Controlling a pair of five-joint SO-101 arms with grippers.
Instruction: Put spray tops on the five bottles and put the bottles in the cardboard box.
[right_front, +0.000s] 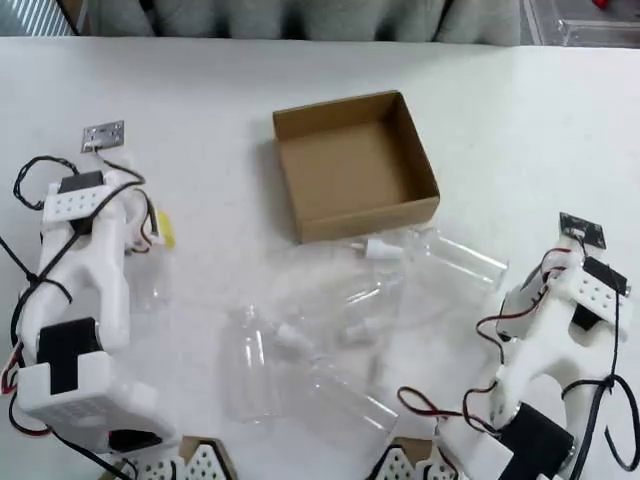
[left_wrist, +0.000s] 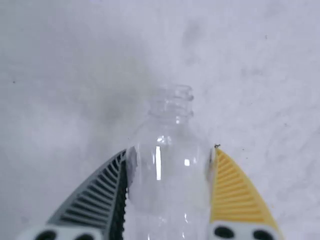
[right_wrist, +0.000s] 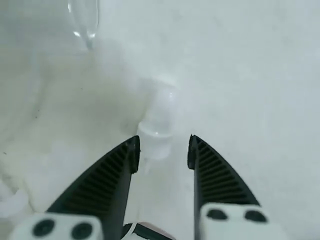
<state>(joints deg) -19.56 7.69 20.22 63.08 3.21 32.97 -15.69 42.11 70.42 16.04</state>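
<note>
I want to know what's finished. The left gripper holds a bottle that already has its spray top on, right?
Not quite. The left gripper does hold a bottle, but its threaded neck is bare, with nothing screwed on, as the left wrist view shows.

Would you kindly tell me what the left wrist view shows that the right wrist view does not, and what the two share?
Left wrist view: an uncapped clear bottle, its threaded neck bare, clamped between the grey and yellow fingers of the left gripper.

Right wrist view: a white spray top lying between the open black fingers of the right gripper, with part of another clear bottle farther off.

Shared: the white table underneath, and a gripper flanking one part of the job.
</note>
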